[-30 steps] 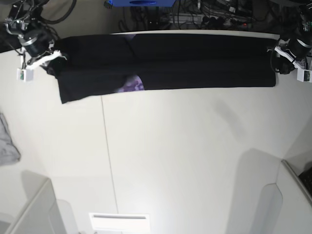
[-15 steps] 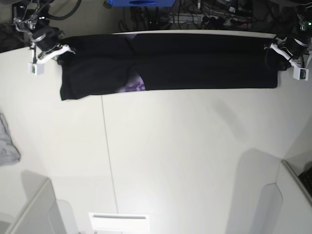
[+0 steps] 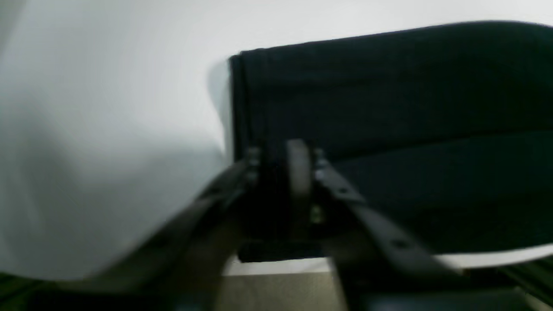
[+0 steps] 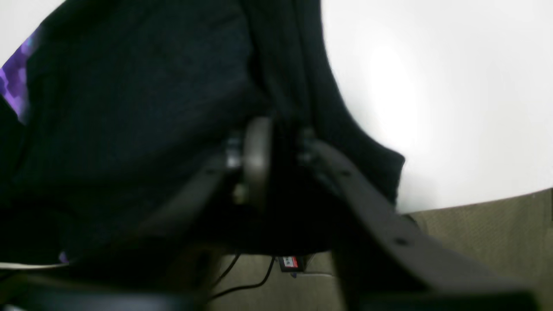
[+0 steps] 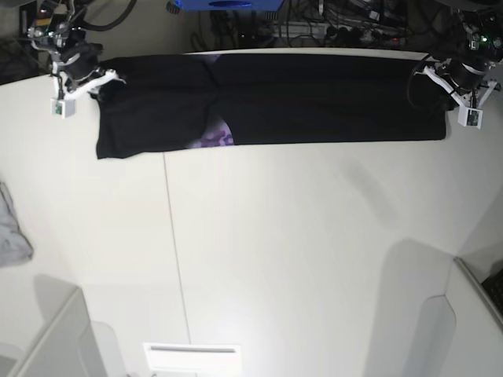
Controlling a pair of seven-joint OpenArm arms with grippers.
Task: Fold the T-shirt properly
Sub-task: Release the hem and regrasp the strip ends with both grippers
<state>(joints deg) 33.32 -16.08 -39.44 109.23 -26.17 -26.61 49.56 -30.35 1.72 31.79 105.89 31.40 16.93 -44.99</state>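
The T-shirt (image 5: 314,98) lies along the far edge of the white table (image 5: 299,259) as a long, narrow black band reaching almost from one side to the other, with a small patch of purple print (image 5: 212,139) peeping out at its near hem toward the base view's left. It looks like thin, limp knit cloth: light, soft, with no stiffness of its own, so it will likely sag, drag and wrinkle wherever it is not supported, and stacked layers may slide on each other. The sensible holds appear to be the two short ends, pinching all layers together at a corner or hem so the band stays taut between the arms. The right gripper (image 5: 98,82) is at the band's end on the base view's left; in its wrist view the fingers (image 4: 257,160) stand a little apart with dark cloth around them, but blur hides whether any fabric is pinched. The left gripper (image 5: 428,78) sits at the opposite end, its fingers (image 3: 298,172) also slightly parted over the folded edge, and whether it grips cannot be told. A small grey cloth (image 5: 12,228) lies well apart at the table's left edge.
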